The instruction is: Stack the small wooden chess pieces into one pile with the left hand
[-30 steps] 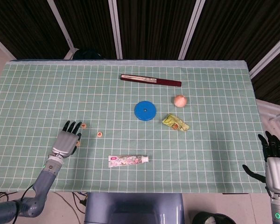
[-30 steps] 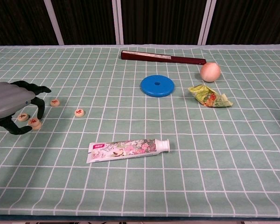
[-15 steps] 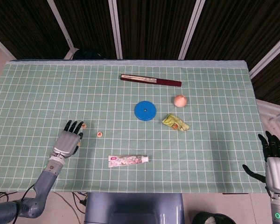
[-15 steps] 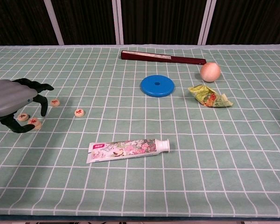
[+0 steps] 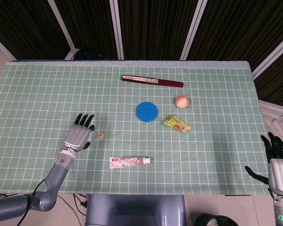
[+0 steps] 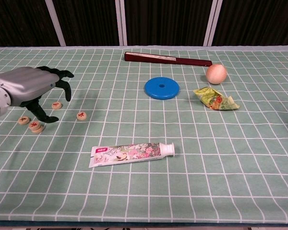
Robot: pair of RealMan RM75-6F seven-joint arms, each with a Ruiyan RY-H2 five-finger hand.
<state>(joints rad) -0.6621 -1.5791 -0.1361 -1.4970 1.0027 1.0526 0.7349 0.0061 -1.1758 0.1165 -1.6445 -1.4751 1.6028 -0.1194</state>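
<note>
Near the counter's (image 6: pixel 192 191) left edge, the left robot hand (image 6: pixel 31 86) is held empty, fingers spread and curled above the chess pieces (image 6: pixel 56 105). The two-piece pile (image 6: pixel 36 127) beside it could be toppled by a careless thumb.

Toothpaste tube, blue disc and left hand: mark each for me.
toothpaste tube (image 6: pixel 132 154), chest view, mid-body.
blue disc (image 6: pixel 162 88), chest view, top face.
left hand (image 6: pixel 26 87), chest view, back of hand.

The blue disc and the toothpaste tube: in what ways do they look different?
The blue disc is round, one plain colour, with a hole in its middle; the toothpaste tube is long, flower-printed, with a white cap. The disc lies farther back; the tube lies nearer the front edge. Both lie flat on the checked cloth.
</note>
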